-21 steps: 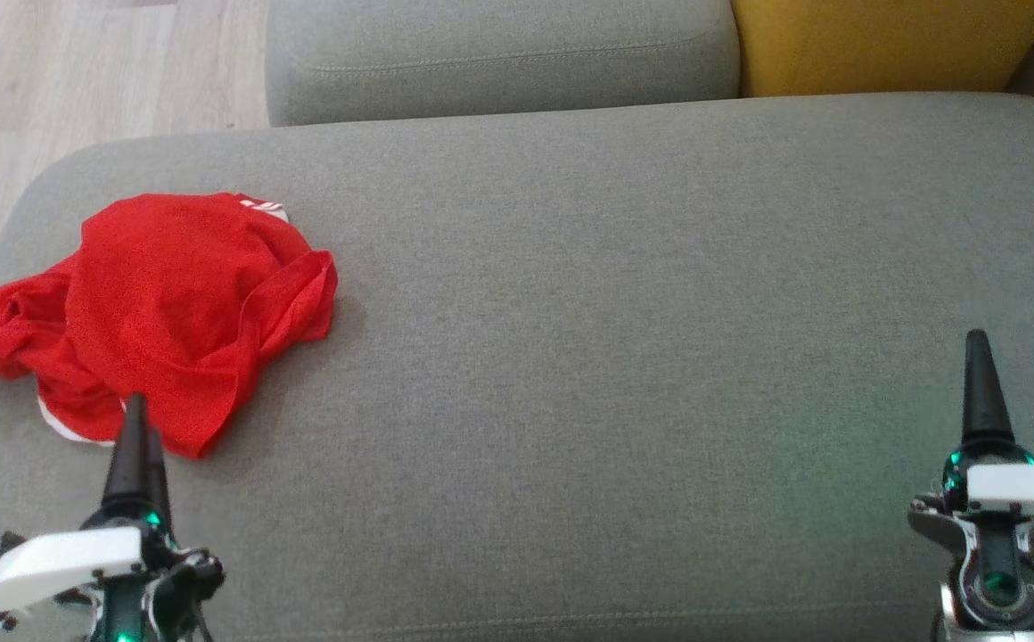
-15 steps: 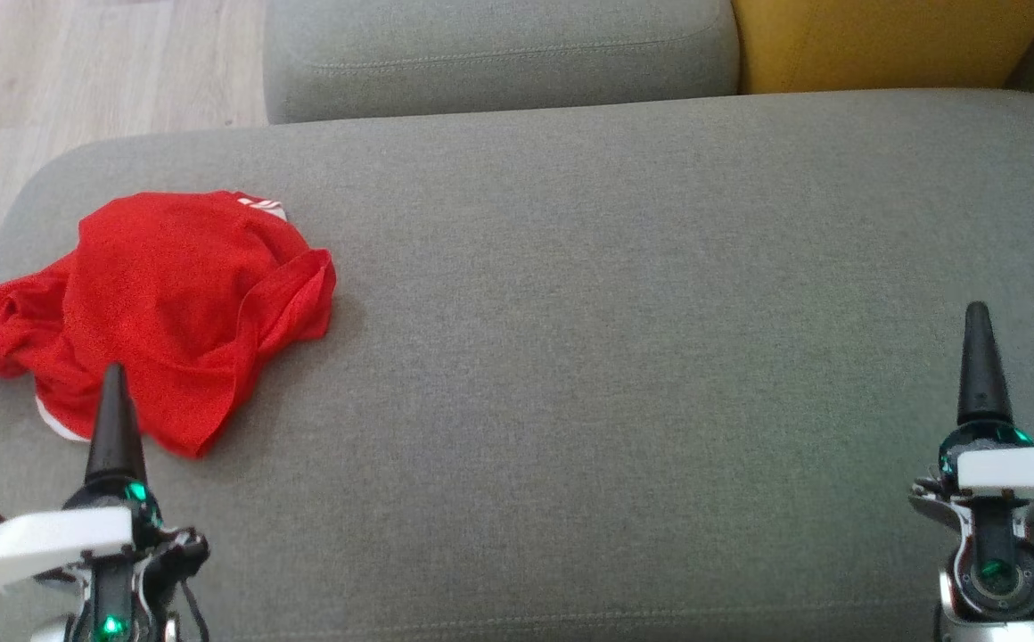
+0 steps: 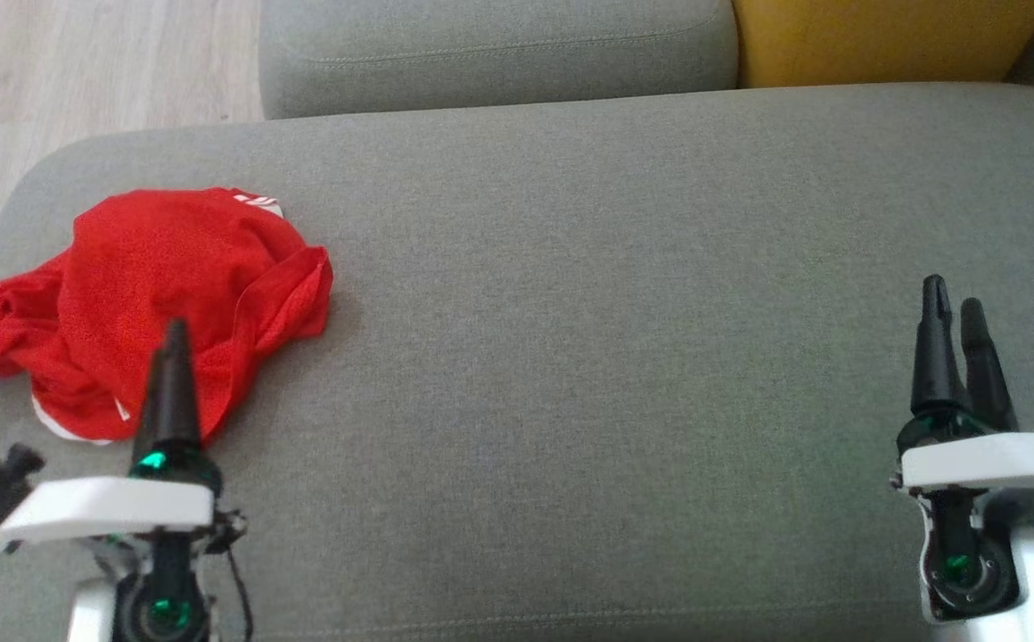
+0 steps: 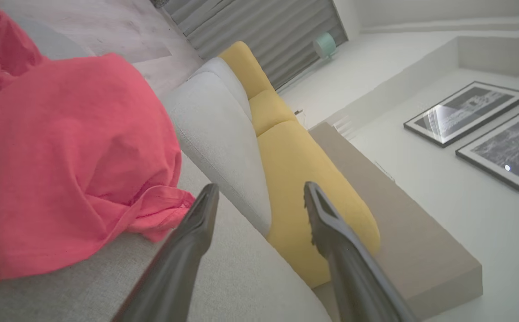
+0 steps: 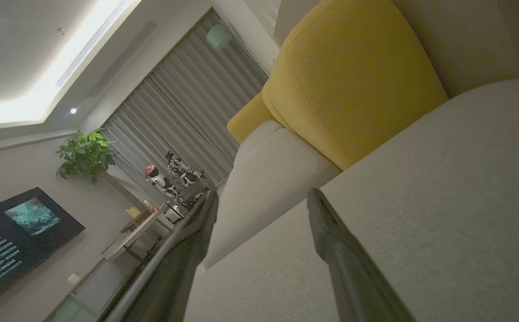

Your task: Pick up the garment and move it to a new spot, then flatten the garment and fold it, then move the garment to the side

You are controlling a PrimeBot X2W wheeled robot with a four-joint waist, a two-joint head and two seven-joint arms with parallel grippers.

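dark tapered fingers (image 3: 169,392) (white wrist plates (image 3: 107,522))

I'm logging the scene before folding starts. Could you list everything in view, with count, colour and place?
garment: one, red with white trim, crumpled on the left part of the sofa seat
sofa seat: one, grey, across the head view
back cushion: one, grey, behind the seat
yellow cushions: at least two, yellow, beside the grey back cushion
floor: pale wood, beyond the sofa's left end
framed pictures: two, black frames, on the white wall
curtain: grey, far side of the room
plant: one, green, by the curtain
left tool: one, dark fingers, open, at the garment's near edge
right tool: one, dark fingers, open, over bare seat
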